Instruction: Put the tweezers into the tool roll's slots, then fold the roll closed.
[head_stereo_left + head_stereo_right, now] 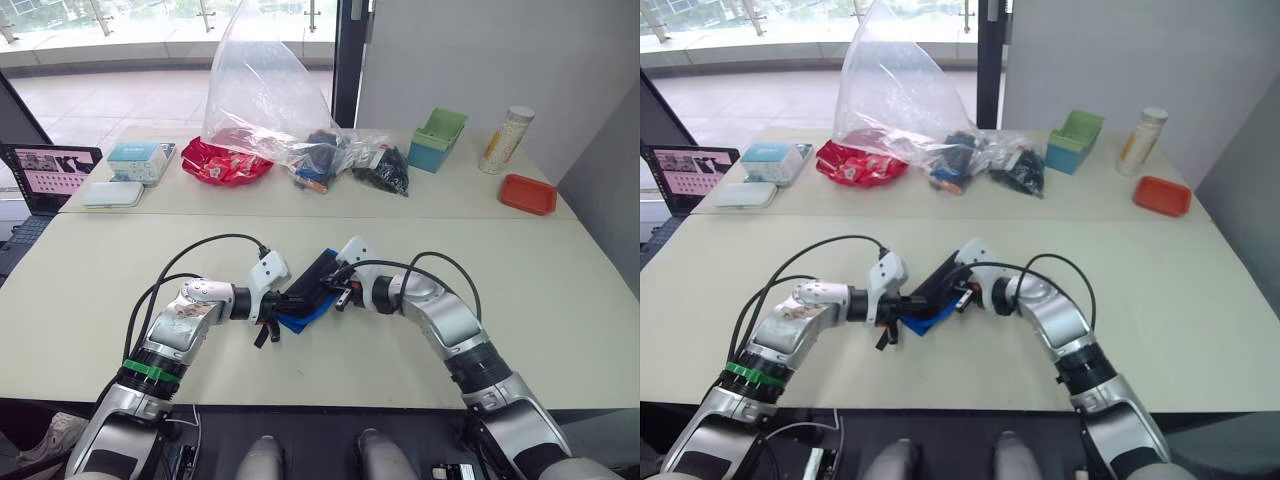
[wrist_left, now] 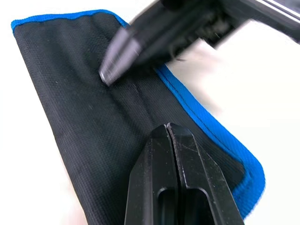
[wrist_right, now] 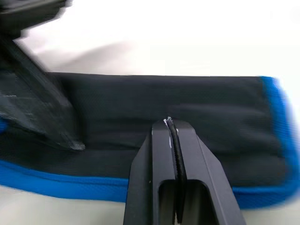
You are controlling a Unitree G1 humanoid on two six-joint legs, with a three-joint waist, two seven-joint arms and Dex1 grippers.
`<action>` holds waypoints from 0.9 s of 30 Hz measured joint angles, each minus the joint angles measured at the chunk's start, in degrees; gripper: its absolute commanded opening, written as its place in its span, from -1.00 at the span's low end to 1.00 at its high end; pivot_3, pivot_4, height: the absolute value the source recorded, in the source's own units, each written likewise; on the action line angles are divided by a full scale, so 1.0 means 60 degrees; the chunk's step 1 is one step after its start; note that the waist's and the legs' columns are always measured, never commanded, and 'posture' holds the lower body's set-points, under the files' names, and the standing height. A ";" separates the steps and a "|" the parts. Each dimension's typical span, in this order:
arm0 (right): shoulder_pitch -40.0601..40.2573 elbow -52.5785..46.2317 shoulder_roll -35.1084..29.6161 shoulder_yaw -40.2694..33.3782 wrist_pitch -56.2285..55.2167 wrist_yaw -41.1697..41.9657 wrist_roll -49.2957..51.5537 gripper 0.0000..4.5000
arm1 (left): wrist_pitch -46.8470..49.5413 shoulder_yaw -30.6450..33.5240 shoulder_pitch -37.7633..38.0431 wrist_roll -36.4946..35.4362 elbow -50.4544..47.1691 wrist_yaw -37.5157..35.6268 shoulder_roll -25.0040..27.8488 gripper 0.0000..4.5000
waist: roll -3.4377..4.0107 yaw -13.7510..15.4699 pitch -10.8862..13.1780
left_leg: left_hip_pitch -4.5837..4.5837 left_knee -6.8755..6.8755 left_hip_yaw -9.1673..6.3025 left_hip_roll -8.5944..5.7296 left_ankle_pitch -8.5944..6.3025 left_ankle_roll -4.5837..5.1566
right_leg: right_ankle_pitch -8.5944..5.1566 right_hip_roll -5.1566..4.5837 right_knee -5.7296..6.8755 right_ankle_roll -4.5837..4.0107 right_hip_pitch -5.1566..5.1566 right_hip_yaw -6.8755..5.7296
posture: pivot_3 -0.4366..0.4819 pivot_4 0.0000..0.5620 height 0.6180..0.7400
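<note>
The tool roll [image 1: 303, 318], dark fabric with bright blue edging, lies folded at the middle of the near table, one black flap tilted up. Its outer face shows in the wrist views [image 2: 89, 122] [image 3: 197, 101]; the slots and the tweezers are hidden. My left gripper [image 1: 289, 303] comes in from the left, shut, its tips [image 2: 167, 127] resting on the fabric. From the right, my right gripper [image 1: 338, 292] meets the roll, shut with a thin black strip of the roll pinched between its fingers [image 3: 161, 140].
On the far table stand a clear plastic bag [image 1: 260, 90], a red packet [image 1: 225, 160], a black bag of small parts [image 1: 385, 170], a green box [image 1: 437, 140], a bottle [image 1: 506, 140] and a red tray [image 1: 527, 193]. A laptop [image 1: 45, 175] sits far left.
</note>
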 measured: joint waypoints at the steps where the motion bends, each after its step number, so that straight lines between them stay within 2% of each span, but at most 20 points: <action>1: -0.0053 0.0197 -0.0064 -0.0167 -0.0115 -0.0110 -0.0102 -1.00 | 0.0000 0.0006 -0.0018 0.0000 0.0040 -0.0006 0.0001 -0.99 | 0.0000 0.0003 0.0000 | 0.0000 0.0000 0.0002 0.0000 0.0005 0.0005 | 0.0000 0.0000 0.0000 0.0000 0.0000 0.0001 | -0.05 -0.47 1.00; 4: -0.0200 0.0792 -0.0186 -0.0528 -0.0479 -0.0301 -0.0231 -1.00 | -0.0005 0.0018 -0.0027 0.0000 0.0102 -0.0052 0.0050 -0.99 | -0.0002 -0.0036 -0.0005 | 0.0006 -0.0003 0.0008 0.0003 0.0008 0.0009 | 0.0001 0.0001 0.0003 0.0001 -0.0001 0.0002 | -0.05 -0.47 1.00; 13: -0.0422 0.1923 0.0261 -0.0618 -0.1395 -0.0413 -0.0325 -1.00 | -0.0001 0.0016 -0.0034 0.0009 0.0111 -0.0074 0.0117 -0.99 | -0.0005 -0.0128 -0.0011 | 0.0015 -0.0003 0.0012 0.0003 0.0016 0.0022 | 0.0007 0.0001 0.0012 0.0006 0.0001 0.0007 | -0.05 -0.47 1.00; 17: -0.0460 0.2330 0.0423 -0.0646 -0.2018 -0.1136 -0.0682 -1.00 | -0.0002 0.0015 -0.0036 0.0009 0.0095 -0.0071 0.0117 -0.99 | -0.0004 -0.0116 -0.0010 | 0.0015 -0.0002 0.0013 0.0002 0.0028 0.0034 | 0.0007 0.0000 0.0011 0.0005 0.0000 0.0008 | -0.05 -0.47 1.00; 19: -0.0364 0.2731 0.0297 -0.0951 -0.2362 -0.1561 -0.0908 -1.00 | -0.0012 0.0008 0.0004 0.0005 0.0061 -0.0090 0.0115 -0.99 | -0.0009 -0.0083 -0.0006 | -0.0014 -0.0003 0.0016 0.0002 0.0035 0.0038 | 0.0008 -0.0001 0.0008 0.0006 -0.0015 0.0009 | -0.05 -0.47 1.00; 27: -0.0109 0.2647 0.0076 -0.2133 -0.3049 -0.2284 -0.0879 -1.00 | -0.0013 0.0008 -0.0004 0.0004 -0.0005 -0.0213 0.0080 -0.99 | 0.0003 -0.0076 -0.0001 | -0.0070 -0.0021 0.0020 -0.0005 0.0034 0.0040 | 0.0028 -0.0008 0.0000 0.0013 -0.0046 0.0013 | -0.05 -0.47 1.00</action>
